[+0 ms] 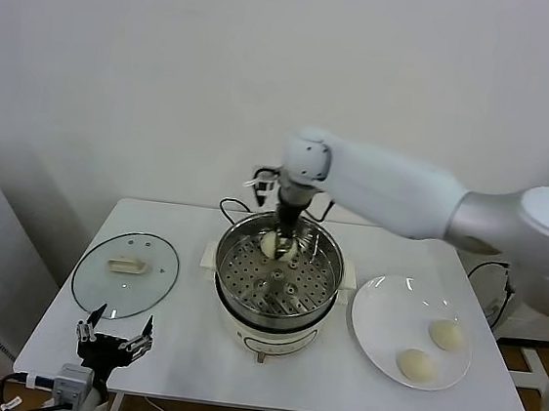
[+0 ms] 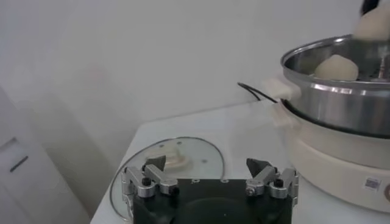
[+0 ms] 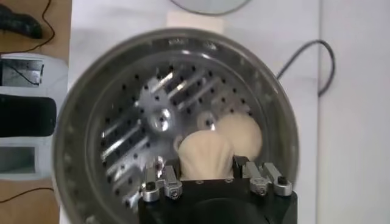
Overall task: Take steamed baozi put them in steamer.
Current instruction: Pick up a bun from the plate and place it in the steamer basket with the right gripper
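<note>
Pinching one baozi (image 3: 206, 154) between narrowed fingers, the right gripper (image 3: 209, 175) hangs over the far side of the steamer (image 1: 278, 275). A second baozi (image 3: 241, 136) lies on the perforated floor just beside it. Left gripper (image 2: 210, 175) parked near left, fingers spread, empty. Two baozi (image 1: 433, 349) sit on the plate (image 1: 380, 320), right.

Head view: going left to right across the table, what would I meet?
Glass lid → steamer, with the right gripper holding a baozi over it → white plate with two baozi.
</note>
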### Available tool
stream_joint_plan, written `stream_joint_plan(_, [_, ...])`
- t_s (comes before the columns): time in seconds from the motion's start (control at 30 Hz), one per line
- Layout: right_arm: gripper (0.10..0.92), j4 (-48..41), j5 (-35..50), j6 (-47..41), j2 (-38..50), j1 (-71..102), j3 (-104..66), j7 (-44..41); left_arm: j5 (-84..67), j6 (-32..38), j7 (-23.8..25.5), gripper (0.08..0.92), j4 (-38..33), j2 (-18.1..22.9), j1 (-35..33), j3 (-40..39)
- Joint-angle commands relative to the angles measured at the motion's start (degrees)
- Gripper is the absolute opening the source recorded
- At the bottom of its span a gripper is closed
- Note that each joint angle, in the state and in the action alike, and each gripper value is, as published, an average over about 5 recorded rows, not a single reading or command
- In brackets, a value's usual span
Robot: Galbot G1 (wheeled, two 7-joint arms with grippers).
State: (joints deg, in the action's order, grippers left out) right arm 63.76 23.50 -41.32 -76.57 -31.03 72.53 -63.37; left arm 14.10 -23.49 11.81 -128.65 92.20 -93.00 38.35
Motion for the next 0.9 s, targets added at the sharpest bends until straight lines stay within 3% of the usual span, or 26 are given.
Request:
stream_joint_plan(0.03, [0.518, -3.56, -0.12, -1.33, -6.96, 4.17, -0.23, 2.09, -0.03, -0.05, 0.00, 0.823, 0.10, 2.57, 0.09, -0.17])
stream_joint_plan(0.6, [0.540, -3.51, -1.19, -1.75, -7.54, 5.87, -1.56, 2.62, -0.11, -0.05, -0.02, 0.823, 0.00, 2.63, 0.07, -0.26])
stream_joint_plan(0.9, [0.775, -1.21, -1.33, -1.88, -5.09, 5.09, -1.94, 2.76, 0.02, -0.05, -0.04, 0.823, -0.14, 2.79, 0.00, -0.36])
